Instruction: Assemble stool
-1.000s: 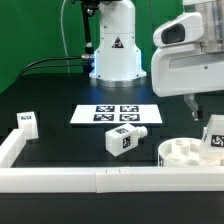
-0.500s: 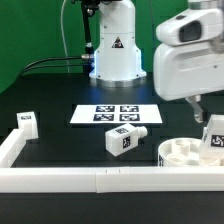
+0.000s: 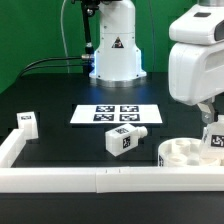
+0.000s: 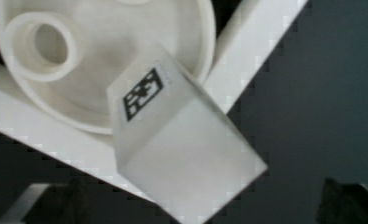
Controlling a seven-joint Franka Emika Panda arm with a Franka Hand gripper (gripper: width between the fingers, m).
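Observation:
The round white seat disc (image 3: 183,152) lies at the exterior view's right, against the border rail. A white leg (image 3: 214,138) with a tag stands tilted at its right edge. My gripper (image 3: 207,114) hangs just above that leg. In the wrist view the leg (image 4: 181,140) lies across the disc (image 4: 83,50), and its near end sits between my dark fingers (image 4: 28,200), which stand wide apart and do not touch it. My gripper (image 4: 190,208) is open. A second leg (image 3: 124,138) lies mid-table, and a third (image 3: 26,124) stands at the left.
The long white border rail (image 3: 90,180) runs along the front and up the left side. The marker board (image 3: 115,114) lies flat behind the middle leg. The robot base (image 3: 115,55) stands at the back.
The gripper has turned nearly in place over the leg at the disc. The parts have not moved.

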